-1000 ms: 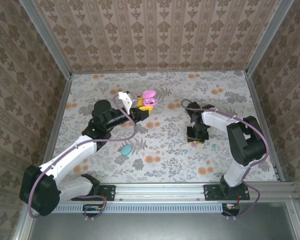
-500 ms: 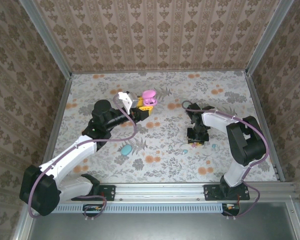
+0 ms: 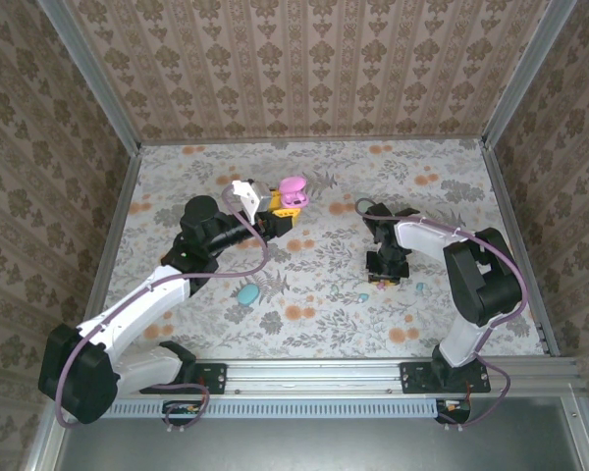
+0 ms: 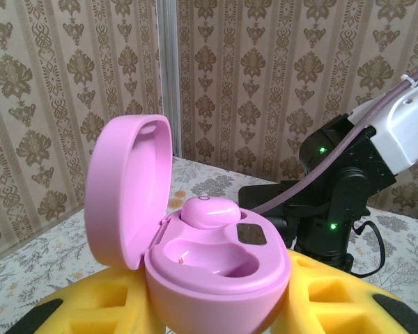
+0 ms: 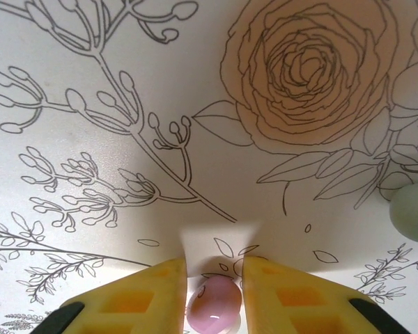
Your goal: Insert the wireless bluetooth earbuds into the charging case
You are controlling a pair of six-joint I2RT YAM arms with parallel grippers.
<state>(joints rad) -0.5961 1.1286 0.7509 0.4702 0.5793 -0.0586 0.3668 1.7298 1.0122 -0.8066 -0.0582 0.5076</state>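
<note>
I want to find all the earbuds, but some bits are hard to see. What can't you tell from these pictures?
- Pink earbud, right wrist view: its lower end is cut off by the picture's bottom edge, between the right pincer's yellow fingers.
- Mint thing, right wrist view: cut off by the right edge, so earbud or case is unclear.
- Pink charging case, left wrist view: its underside is cut off by the bottom edge.
- Small specks, top view: too small to name.

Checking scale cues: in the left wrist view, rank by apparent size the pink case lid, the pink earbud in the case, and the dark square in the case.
1. lid
2. earbud
3. dark square
</note>
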